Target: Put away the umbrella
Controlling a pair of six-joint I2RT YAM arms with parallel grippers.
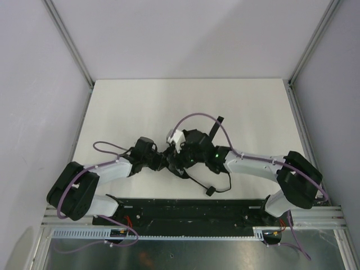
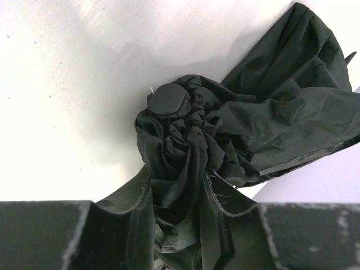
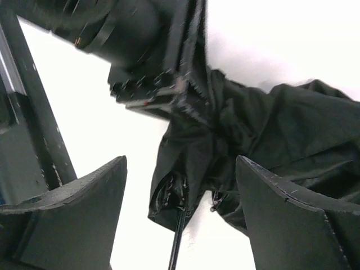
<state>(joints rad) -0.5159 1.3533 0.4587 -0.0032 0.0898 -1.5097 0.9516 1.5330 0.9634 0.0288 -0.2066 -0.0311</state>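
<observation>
Robot arms at work on a folded umbrella: the left tool (image 2: 177, 225) pinches a bunched fold of the black umbrella (image 2: 270, 118), its two fingers (image 2: 132, 219) pressed into the dark fabric just below the round cap (image 2: 169, 101) at the canopy's gathered tip. The umbrella lies collapsed and crumpled on the white table (image 1: 140, 107), near its middle, where the two arms meet from either side. The right tool (image 3: 180, 216) stands spread wide and holds nothing, with one finger on each side of the canopy's other end, clear of the fabric. A thin black shaft (image 3: 177, 236) runs out of the fabric between those fingers. Seen from above, a thin black cord (image 1: 209, 191) loops on the table just beside the right wrist, on the side towards the bases. Whether it belongs to the umbrella cannot be told.
</observation>
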